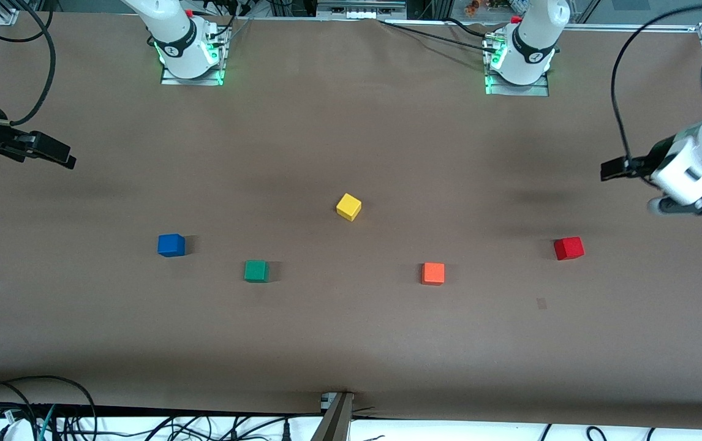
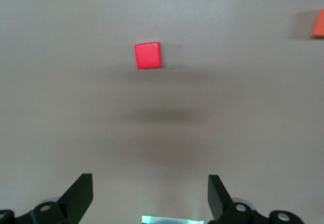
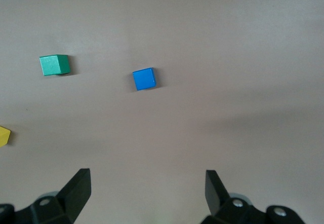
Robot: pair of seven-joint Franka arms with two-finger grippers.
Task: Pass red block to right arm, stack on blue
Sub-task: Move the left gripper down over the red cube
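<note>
Red block (image 1: 568, 248) flat on table, left arm's end; blue block (image 1: 171, 245) right arm's end.

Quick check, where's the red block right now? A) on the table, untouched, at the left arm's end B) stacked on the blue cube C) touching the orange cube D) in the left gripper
A: the red block lies alone on the table, apart from the orange cube, and the open left gripper holds nothing.

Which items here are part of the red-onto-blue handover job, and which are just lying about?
In the job: red block, blue block, left gripper and right gripper, both open above the table.
Lying about: yellow block, green block, orange block.
</note>
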